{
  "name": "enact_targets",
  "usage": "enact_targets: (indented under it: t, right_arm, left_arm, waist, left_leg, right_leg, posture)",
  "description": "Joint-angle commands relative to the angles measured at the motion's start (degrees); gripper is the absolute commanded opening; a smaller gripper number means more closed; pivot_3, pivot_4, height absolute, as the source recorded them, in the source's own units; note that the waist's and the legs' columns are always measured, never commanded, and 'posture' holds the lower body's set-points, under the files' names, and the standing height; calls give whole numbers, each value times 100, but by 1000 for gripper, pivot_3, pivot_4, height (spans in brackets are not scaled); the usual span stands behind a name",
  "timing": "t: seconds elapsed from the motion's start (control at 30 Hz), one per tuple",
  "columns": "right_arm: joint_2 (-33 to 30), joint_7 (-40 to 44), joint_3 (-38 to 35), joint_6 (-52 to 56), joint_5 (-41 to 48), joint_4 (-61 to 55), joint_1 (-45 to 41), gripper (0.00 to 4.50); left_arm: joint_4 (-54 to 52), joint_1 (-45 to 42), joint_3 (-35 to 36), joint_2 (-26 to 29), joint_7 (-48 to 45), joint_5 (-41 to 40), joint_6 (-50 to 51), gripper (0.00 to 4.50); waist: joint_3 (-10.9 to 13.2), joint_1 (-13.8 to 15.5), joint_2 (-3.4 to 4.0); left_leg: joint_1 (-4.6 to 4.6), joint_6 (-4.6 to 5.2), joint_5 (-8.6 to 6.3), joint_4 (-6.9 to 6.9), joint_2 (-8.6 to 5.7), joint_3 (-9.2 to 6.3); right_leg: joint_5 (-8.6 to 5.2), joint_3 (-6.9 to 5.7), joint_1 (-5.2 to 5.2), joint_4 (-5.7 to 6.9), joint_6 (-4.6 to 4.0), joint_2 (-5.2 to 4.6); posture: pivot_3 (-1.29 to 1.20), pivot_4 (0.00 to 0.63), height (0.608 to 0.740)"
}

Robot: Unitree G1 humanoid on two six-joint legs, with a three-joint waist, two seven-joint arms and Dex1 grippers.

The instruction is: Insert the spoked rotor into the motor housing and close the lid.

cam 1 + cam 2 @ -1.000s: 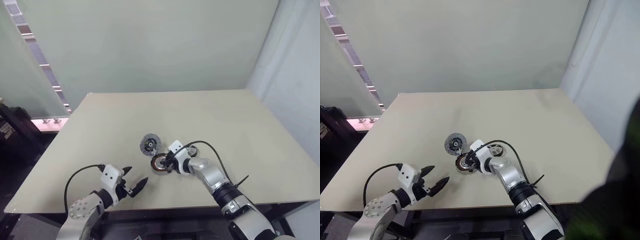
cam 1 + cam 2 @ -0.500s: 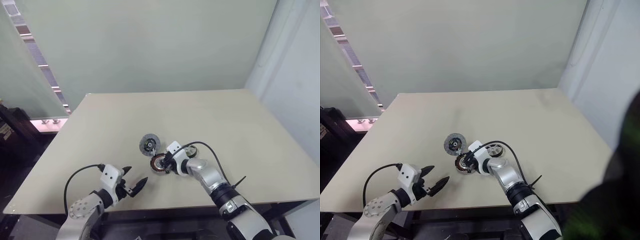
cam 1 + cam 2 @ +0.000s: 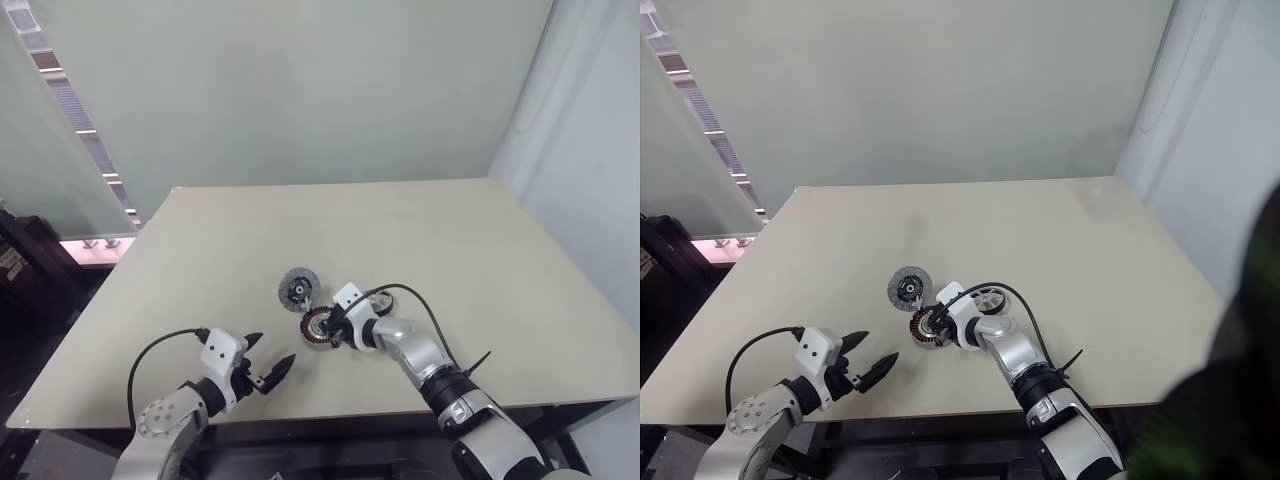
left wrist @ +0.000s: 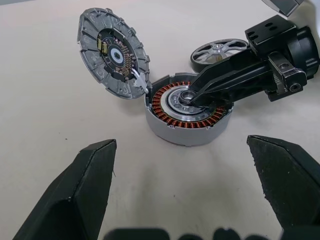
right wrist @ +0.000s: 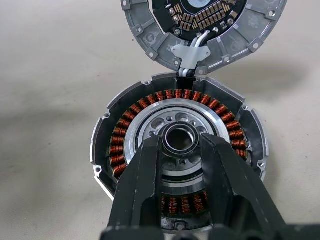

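A beige bench point(image 3: 480, 260) is being backed by a pale green wall point(image 3: 300, 90). The motor housing point(image 4: 186, 116) is being straddled at its silvery centre by the right hand point(image 5: 180, 150), fingers closed on the small metal ring there. The lid point(image 4: 114, 52) is being propped open against the housing, the spoked rotor point(image 4: 218, 50) lying just behind. The left hand point(image 3: 268, 371) is being held wide, near the front edge.
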Motion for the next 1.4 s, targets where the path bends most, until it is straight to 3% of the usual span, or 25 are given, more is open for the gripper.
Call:
enact_targets:
  t: [0.03, 1.4]
  right_arm:
    - [76, 30, -38, -74, -39, -3, -175, 802]
    - [41, 81, -73, -87, -205, 136, -221, 802]
  left_arm:
    - [-105, -45, 167, 43, 2, -66, -139, 4500]
    - [125, -92, 125, 47, -47, -51, -319, 4500]
  waist:
    - [0, 0, 0]
    - [-2, 0, 1]
  left_leg:
    - [1, 0, 0, 0, 0, 0]
    - [11, 0, 0, 2, 0, 4]
  right_leg:
    - [0, 1, 0, 0, 0, 0]
    - [1, 13, 0, 8, 0, 2]
  posture:
    - [0, 0, 740]
    - [0, 0, 740]
